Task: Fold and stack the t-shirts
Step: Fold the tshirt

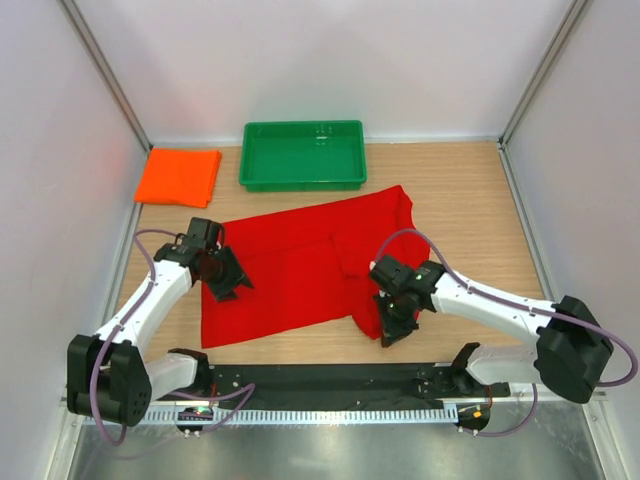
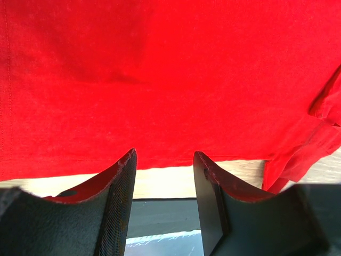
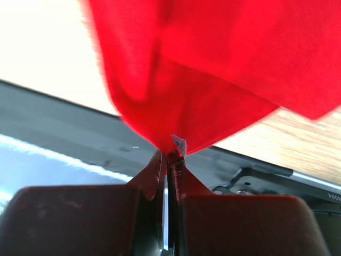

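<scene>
— Bright orange cloth t-shirt (image 1: 178, 176) lies folded at the far left corner of the wooden table (image 1: 470, 200), so is the step in hand folding the other one?
— I'd say so. The bright red short-sleeved cloth t-shirt (image 1: 290, 265) is spread across the middle of the table. It is mostly flat but rumpled on its right side.
— And the left pincer (image 1: 230, 283)?
— Spread, with nothing between its fingers. It hangs low over the shirt's left side, and the near hem is behind its tips. It should bite that hem before any lift, or the cloth will likely drag and skew.
— The right pincer (image 3: 169, 154)?
— Pressed together, pinching a bunched bit of red cloth at the shirt's near right part. The hold looks thin, right at the fingertips, so a slow pull seems wiser than a jerk.
— How to fold it well, then?
— Hold both sides level and carry them together toward the far edge. Lay the hems down even. Stacking with the orange one would come after, I'd guess.
</scene>
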Robot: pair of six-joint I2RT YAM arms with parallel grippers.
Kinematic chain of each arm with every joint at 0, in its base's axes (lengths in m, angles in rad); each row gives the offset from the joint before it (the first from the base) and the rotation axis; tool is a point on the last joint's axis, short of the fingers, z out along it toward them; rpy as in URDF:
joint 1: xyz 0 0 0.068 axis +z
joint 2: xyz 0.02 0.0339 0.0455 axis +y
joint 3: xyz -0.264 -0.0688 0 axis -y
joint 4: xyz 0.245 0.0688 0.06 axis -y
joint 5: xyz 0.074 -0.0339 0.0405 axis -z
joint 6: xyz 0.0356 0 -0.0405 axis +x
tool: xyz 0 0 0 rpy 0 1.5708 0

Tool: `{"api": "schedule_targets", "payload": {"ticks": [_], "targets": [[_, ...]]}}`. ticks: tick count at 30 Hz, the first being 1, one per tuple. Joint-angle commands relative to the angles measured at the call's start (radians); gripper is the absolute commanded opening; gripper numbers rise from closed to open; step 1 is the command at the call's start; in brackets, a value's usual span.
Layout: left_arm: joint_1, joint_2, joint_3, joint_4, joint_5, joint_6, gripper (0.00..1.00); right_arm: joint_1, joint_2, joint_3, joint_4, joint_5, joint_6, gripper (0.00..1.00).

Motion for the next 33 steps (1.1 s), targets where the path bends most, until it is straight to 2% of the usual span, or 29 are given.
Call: {"api": "schedule_targets", "payload": {"ticks": [1,3,8,12,16,17,19,20,23,29,33], "targets": [[-0.004,-0.019,0.000,-0.008,-0.013,-0.006,0.49,0.007,0.025,0.148,-0.034,-0.017,-0.066,0.01],[-0.004,-0.018,0.004,-0.004,-0.010,-0.006,0.49,0.007,0.098,0.236,-0.038,0.013,-0.084,0.01],[-0.004,-0.013,0.020,0.001,0.004,-0.012,0.48,0.007,0.310,0.445,-0.041,0.215,-0.165,0.05],[-0.004,-0.010,0.027,0.004,0.010,-0.015,0.48,-0.002,0.486,0.631,0.008,0.283,-0.242,0.06],[-0.004,-0.009,0.041,-0.013,0.007,-0.003,0.49,-0.010,0.635,0.741,0.037,0.326,-0.296,0.05],[-0.004,-0.009,0.047,-0.020,0.006,-0.002,0.49,-0.013,0.658,0.762,0.032,0.325,-0.300,0.06],[-0.002,-0.012,0.050,-0.027,0.003,0.005,0.49,-0.021,0.699,0.824,-0.004,0.326,-0.304,0.19],[-0.004,-0.012,0.055,-0.036,-0.002,0.006,0.49,-0.022,0.701,0.837,-0.012,0.317,-0.305,0.30],[-0.004,-0.021,0.056,-0.041,-0.004,0.014,0.49,-0.024,0.636,0.813,-0.006,0.299,-0.282,0.41],[-0.004,-0.032,0.050,-0.047,-0.005,0.028,0.49,-0.047,0.416,0.666,-0.034,0.282,-0.233,0.50],[-0.004,-0.021,0.049,-0.047,0.012,0.037,0.48,-0.103,0.223,0.490,-0.029,0.251,-0.167,0.56]]}}
